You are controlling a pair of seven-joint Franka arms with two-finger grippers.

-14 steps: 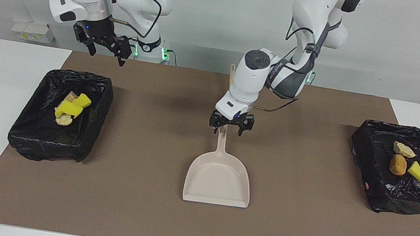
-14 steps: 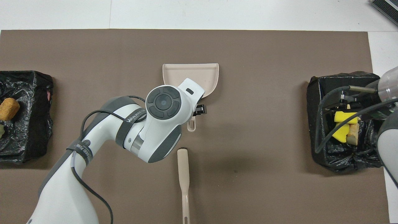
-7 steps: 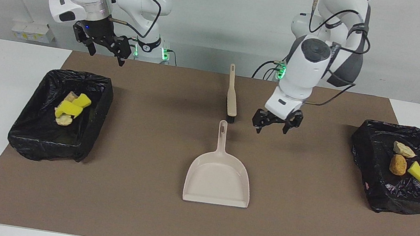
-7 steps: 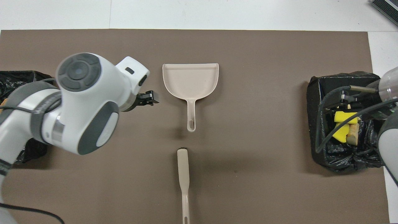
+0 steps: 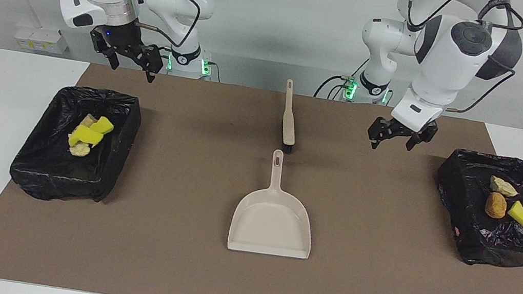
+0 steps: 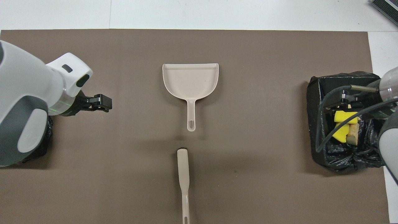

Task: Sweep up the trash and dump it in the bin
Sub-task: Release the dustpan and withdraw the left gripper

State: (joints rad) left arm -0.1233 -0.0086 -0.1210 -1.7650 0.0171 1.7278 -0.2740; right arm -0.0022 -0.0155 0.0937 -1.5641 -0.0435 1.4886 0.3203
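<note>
With trash (image 5: 87, 135) binned, both apparently open grippers hover clear.

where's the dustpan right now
The dustpan lies flat mid-mat between the two bins, handle pointing toward the robots, with the brush just nearer to them; neither gripper touches it.

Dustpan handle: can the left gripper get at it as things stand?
Probably yes. The left gripper is open and empty above the mat, and the dustpan handle lies bare, apart from the brush.
</note>
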